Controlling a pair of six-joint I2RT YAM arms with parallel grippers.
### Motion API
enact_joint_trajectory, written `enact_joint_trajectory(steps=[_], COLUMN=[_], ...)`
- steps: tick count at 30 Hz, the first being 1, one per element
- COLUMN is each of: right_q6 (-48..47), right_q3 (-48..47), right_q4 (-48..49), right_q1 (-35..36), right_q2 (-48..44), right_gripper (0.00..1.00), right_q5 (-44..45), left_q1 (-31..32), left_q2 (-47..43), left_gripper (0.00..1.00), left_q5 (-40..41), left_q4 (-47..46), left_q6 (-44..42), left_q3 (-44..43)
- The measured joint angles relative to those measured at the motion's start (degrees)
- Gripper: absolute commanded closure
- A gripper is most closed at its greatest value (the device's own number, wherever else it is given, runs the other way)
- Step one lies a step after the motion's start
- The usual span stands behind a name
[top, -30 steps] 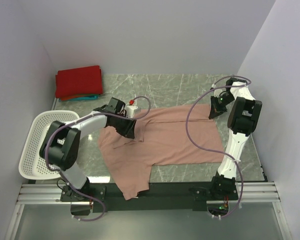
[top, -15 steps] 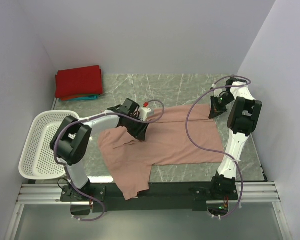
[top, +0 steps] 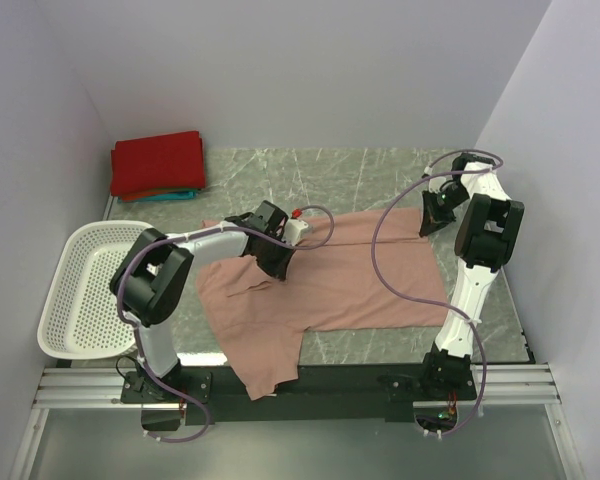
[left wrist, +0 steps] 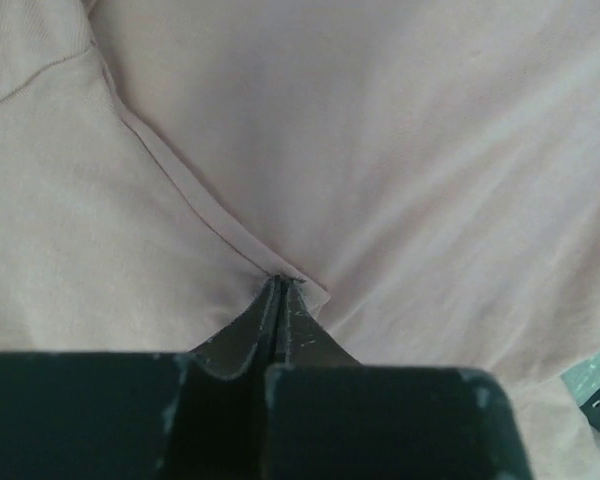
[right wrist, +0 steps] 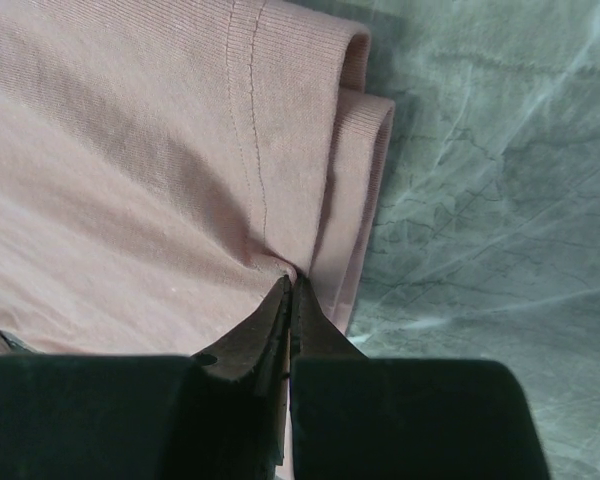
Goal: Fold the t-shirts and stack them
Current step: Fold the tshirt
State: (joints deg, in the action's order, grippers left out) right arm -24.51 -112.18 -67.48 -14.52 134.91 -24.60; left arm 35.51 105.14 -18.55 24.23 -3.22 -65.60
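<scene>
The dusty-pink t-shirt [top: 350,275] lies spread across the table, one part hanging over the near edge. My left gripper [top: 276,262] is shut on a fold of it near the shirt's left shoulder; in the left wrist view the jaws [left wrist: 280,285] pinch a seamed edge of pink cloth [left wrist: 400,150]. My right gripper [top: 430,222] is shut on the shirt's far right corner; in the right wrist view the tips [right wrist: 288,282] pinch the hemmed edge [right wrist: 280,130]. A folded red t-shirt [top: 158,163] lies on a teal one [top: 170,196] at the back left.
A white perforated basket [top: 80,285] stands at the left edge. The green marble table [top: 360,175] shows behind the shirt and in the right wrist view [right wrist: 500,180]. Purple cables loop over both arms. Walls close in on both sides.
My left gripper has moved right along the shirt's upper left and shut on the fold. The right gripper has stayed put.
</scene>
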Motion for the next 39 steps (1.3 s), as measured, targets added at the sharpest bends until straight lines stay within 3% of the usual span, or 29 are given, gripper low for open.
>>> enact_joint_trajectory(steps=[10,12,13,14,20,27,39], right_q6=[-0.7,-0.9,-0.9,-0.9,-0.9,-0.9,-0.9], right_q3=[-1.0,-1.0,-1.0,-1.0,-1.0,-1.0,-1.0], right_q4=[-0.4,-0.5,-0.6,-0.7,-0.8,-0.7,-0.7], right_q1=[0.0,0.0,0.0,0.0,0.0,0.0,0.0], right_q2=[0.1,0.1,0.1,0.1,0.1,0.1,0.1], right_gripper=[1.00,1.00,1.00,1.00,1.00,1.00,1.00], right_q5=[0.7,0.8,0.8,0.8,0.9,0.8,1.0], left_q1=[0.0,0.0,0.0,0.0,1.6,3.1,3.0], left_q2=[-6.0,-7.8,-8.1,-8.2,-5.6,0.5,1.0], left_gripper=[0.99,0.87,0.70,0.65,0.59,0.65,0.99], left_q5=[0.6,0.4,0.4,0.3,1.4,4.0,6.2], left_q4=[2.9,3.1,3.1,3.0,3.0,3.2,3.2], left_q6=[-0.4,-0.5,-0.5,-0.5,0.9,1.4,1.5], left_q3=[0.8,0.8,0.7,0.7,0.6,-2.1,-2.7])
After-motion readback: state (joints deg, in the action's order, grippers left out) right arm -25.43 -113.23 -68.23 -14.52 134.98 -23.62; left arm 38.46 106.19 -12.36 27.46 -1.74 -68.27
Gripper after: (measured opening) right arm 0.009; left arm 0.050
